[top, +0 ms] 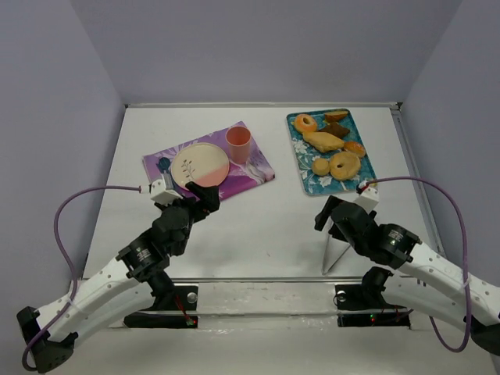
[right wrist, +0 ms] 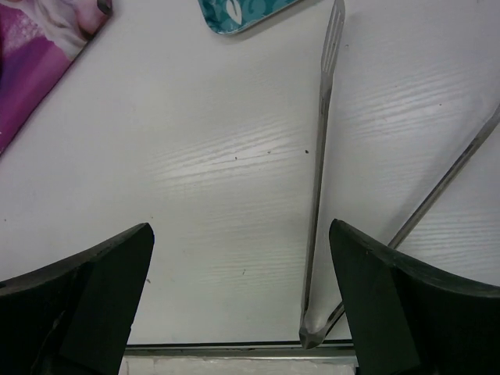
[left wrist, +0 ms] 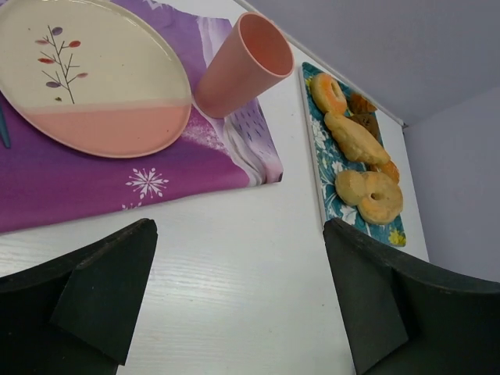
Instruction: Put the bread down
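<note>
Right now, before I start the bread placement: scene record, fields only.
bread: several pieces, all on the teal tray
plate: bare, on the purple placemat
cup: pink, on the placemat beside the plate
tongs: metal, lying on the table under the right arm, not held
left gripper: open, empty, near the placemat
right gripper: open, empty, over the tongs
progress: no bread on the plate yet

I see a white table [top: 258, 234]. Pale purple walls [top: 258, 47] stand behind it and on both its sides. Soft, even light falls on it.
</note>
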`<action>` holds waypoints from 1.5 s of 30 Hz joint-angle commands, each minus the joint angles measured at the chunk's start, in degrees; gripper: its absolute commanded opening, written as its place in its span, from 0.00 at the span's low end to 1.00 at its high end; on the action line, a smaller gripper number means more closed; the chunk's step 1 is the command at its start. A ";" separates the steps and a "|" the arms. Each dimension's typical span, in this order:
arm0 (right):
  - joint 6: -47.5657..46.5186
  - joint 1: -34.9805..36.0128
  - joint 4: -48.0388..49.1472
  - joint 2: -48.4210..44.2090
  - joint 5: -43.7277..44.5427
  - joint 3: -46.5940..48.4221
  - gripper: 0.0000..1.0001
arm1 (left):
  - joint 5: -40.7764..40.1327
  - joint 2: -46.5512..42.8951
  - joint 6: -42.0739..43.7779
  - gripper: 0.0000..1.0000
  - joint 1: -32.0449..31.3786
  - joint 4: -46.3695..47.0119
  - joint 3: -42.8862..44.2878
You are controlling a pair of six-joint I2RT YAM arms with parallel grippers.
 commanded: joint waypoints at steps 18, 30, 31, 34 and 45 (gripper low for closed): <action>23.71 -0.15 -20.75 5.05 0.98 0.11 0.98 | 0.40 2.09 1.83 0.99 0.01 7.03 -1.54; 7.37 -11.83 -3.99 6.20 -7.27 -6.21 0.95 | 0.57 2.18 1.92 0.99 0.01 7.30 -1.90; 6.14 -12.55 -2.92 6.73 -7.71 -6.48 0.95 | 0.57 2.27 2.01 0.99 0.01 7.30 -1.90; 2.18 -13.87 -0.02 9.62 -10.26 -6.22 0.95 | 0.40 2.36 2.01 0.99 0.01 7.30 -1.90; 0.68 -18.34 2.71 17.01 -13.25 -6.05 1.00 | -1.27 1.22 1.83 0.99 0.09 6.60 -2.25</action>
